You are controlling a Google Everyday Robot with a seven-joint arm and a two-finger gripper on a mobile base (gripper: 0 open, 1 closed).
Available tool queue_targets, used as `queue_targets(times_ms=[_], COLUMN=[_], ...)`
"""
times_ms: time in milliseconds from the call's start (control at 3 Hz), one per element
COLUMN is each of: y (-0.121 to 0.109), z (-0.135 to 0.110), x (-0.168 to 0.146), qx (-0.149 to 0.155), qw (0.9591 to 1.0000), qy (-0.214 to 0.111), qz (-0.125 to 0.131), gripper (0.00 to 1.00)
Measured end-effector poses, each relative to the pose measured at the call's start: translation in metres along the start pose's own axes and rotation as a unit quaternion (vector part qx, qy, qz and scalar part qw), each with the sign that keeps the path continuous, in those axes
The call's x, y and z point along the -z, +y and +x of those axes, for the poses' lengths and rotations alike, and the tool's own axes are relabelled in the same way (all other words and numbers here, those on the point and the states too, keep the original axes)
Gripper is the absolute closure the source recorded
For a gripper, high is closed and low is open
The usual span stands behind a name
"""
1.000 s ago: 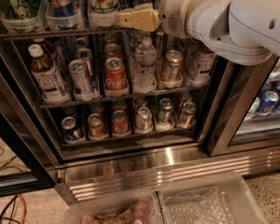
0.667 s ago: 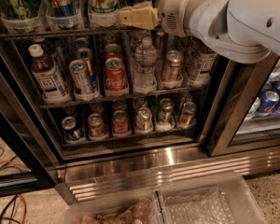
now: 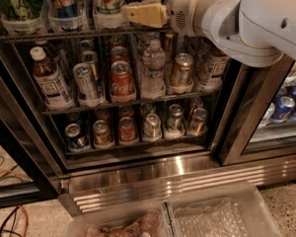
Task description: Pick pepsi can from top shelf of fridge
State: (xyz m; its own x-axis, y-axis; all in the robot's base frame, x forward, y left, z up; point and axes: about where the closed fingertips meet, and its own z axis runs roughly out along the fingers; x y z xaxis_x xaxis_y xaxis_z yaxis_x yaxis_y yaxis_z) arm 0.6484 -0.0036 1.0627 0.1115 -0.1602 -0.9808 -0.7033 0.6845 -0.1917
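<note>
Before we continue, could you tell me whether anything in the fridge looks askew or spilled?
Nothing stands out: the cans and bottles in the fridge stand upright in rows, with no spill visible. The gripper is at the front edge of the top shelf.

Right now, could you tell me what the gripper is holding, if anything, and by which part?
It is holding nothing. The gripper hangs at the top shelf of the fridge, beside a white-and-green drink; no hold shows.
</note>
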Motion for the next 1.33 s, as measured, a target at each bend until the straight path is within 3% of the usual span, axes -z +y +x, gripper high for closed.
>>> queue_targets(times_ms=[667,1333], y=[-0.0003,0.0012], z=[0.0044,-0.0010], x=[0.0006,-0.0028], qx=[-0.024,-0.028], qw=[0.9994,0.9989], qy=[-0.017,-0.031], qz=[0.016,0.019], gripper=[0.22,0.23])
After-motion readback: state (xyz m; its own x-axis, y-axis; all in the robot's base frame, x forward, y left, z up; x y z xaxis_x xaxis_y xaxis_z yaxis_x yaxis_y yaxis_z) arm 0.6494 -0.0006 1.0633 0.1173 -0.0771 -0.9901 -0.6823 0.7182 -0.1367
